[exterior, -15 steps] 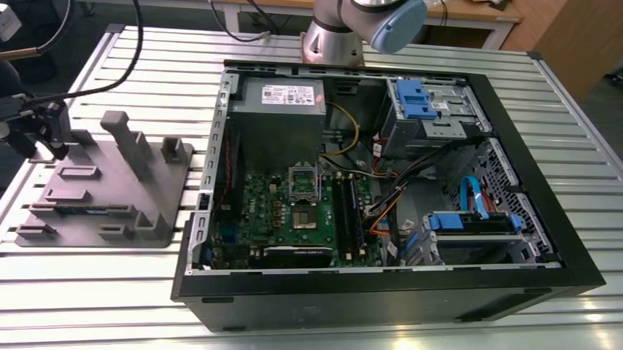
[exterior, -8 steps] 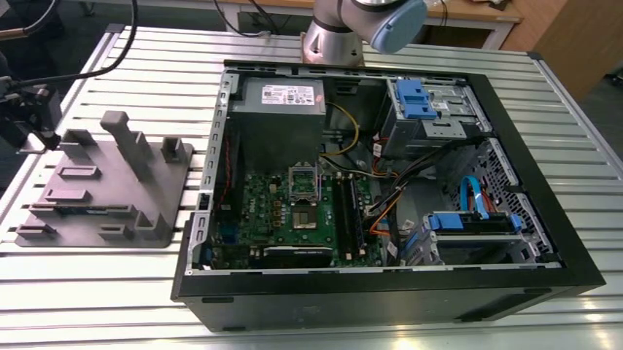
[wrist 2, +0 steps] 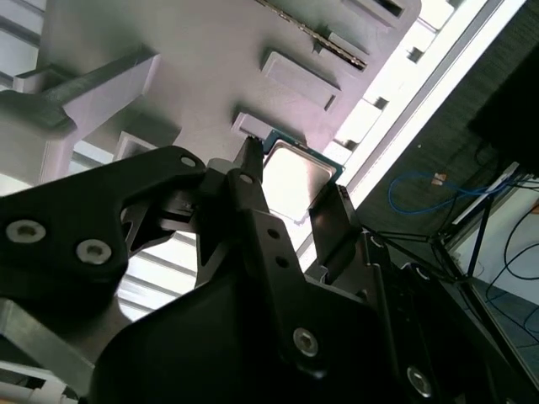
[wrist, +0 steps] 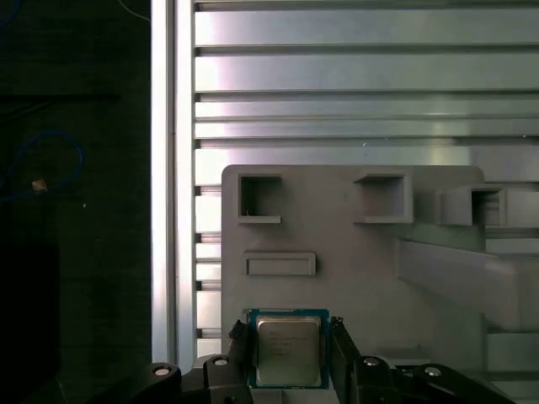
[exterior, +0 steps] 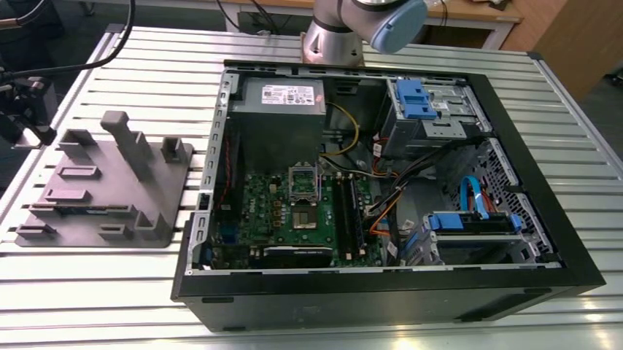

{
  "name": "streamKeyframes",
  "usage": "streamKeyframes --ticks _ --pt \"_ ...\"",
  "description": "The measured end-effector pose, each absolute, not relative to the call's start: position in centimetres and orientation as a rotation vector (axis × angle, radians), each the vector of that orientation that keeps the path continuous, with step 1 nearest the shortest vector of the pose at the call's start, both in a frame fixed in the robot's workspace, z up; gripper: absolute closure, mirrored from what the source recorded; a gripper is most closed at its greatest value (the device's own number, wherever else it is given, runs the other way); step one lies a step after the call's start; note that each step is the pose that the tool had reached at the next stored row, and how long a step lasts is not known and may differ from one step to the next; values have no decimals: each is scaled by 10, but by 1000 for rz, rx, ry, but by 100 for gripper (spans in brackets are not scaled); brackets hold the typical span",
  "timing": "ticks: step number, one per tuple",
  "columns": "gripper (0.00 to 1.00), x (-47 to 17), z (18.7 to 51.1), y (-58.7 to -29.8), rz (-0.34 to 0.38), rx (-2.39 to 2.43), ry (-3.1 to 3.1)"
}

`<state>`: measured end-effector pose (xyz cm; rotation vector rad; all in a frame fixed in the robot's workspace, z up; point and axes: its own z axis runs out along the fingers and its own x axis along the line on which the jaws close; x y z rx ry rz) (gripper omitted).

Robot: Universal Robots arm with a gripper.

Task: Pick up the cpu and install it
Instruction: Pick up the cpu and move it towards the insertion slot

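On the slatted metal table (exterior: 87, 292), the grey plastic post fixture (exterior: 98, 211) lies at the exterior view's left of the open black computer case (exterior: 389, 292). The square metal-topped cpu (wrist: 288, 352) is held up in the gripper's fingers.

Gripper (wrist: 288, 331) pointing downward, fingers (wrist 2: 254, 195) closed on the cpu

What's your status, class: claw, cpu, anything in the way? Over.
Claw grips the cpu. It is held clear of the grey fixture. Nothing lying over it.
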<state>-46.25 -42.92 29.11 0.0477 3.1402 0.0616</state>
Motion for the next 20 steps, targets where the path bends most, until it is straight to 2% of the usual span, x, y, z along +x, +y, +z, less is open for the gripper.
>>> streamKeyframes --ticks 5,20 --pt "53 -462 299 -429 61 48 3140" --pt "53 -462 358 -429 61 48 3140"
